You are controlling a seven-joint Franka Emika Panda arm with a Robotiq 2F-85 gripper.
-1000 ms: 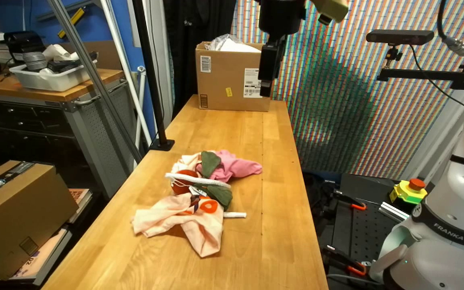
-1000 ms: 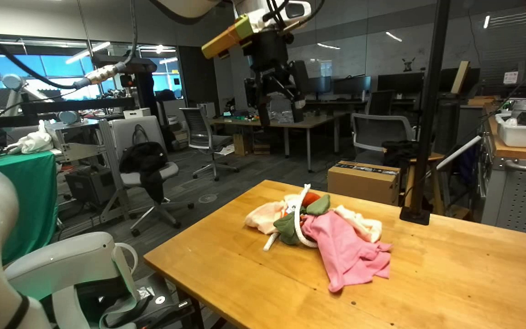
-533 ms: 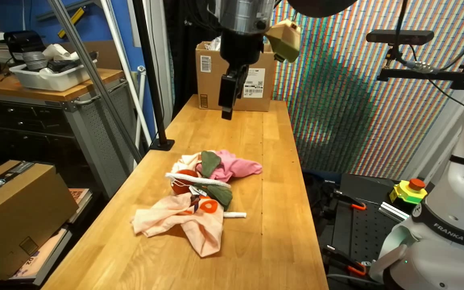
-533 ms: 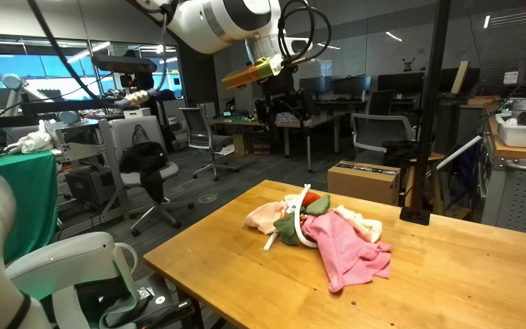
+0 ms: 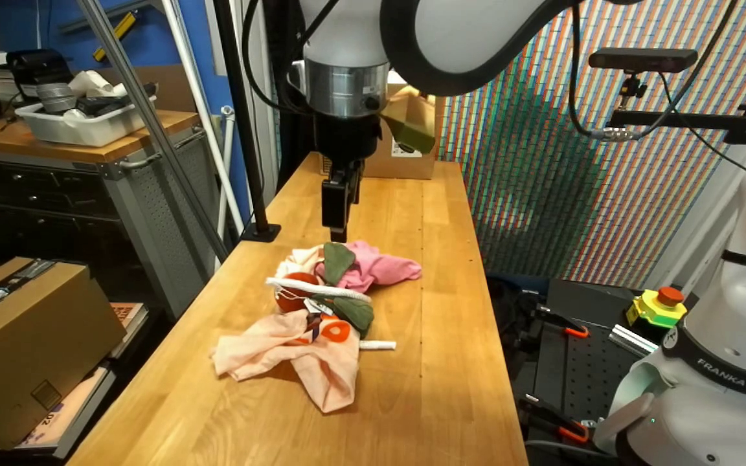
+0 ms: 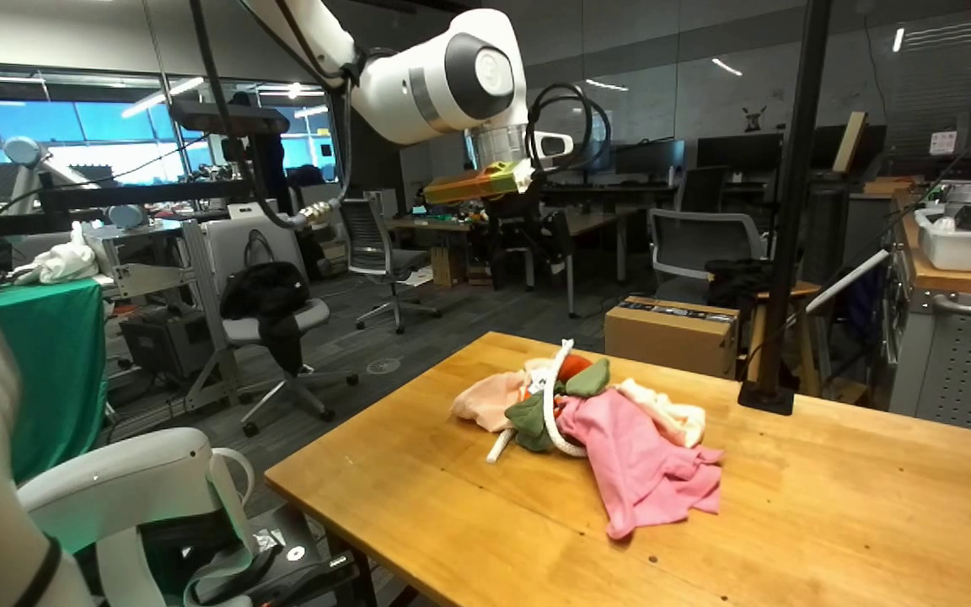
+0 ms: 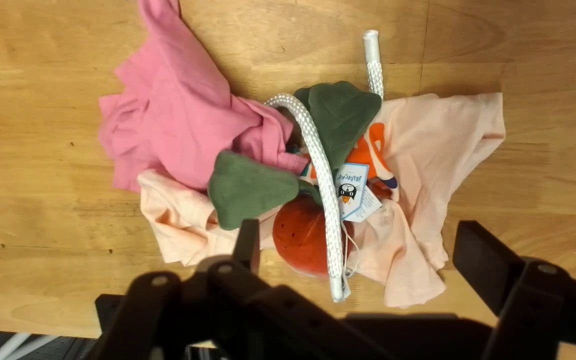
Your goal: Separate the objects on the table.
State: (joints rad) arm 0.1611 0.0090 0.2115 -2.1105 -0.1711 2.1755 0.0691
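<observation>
The end effector (image 7: 363, 245) (spread wide) hangs above rope (image 7: 332, 220) and pink cloth (image 7: 183, 110), tabletop (image 7: 553, 150) showing between them and its edge.

Pink, peach and green are showing against a honey-brown table (image 7: 553, 200)
The pink cloth (image 7: 183, 110) is showing plain, the peach cloth (image 7: 428, 145) paler; a patterned patch (image 7: 368, 155) is mixing orange, white and navy; the leaves (image 7: 253, 192) are showing dark green, the round toy (image 7: 298, 237) red-orange; the rope (image 7: 325, 182) is bearing a speckled white weave, the label (image 7: 354, 175) is mixing white, blue and black, the gripper (image 7: 358, 245) is showing black
</observation>
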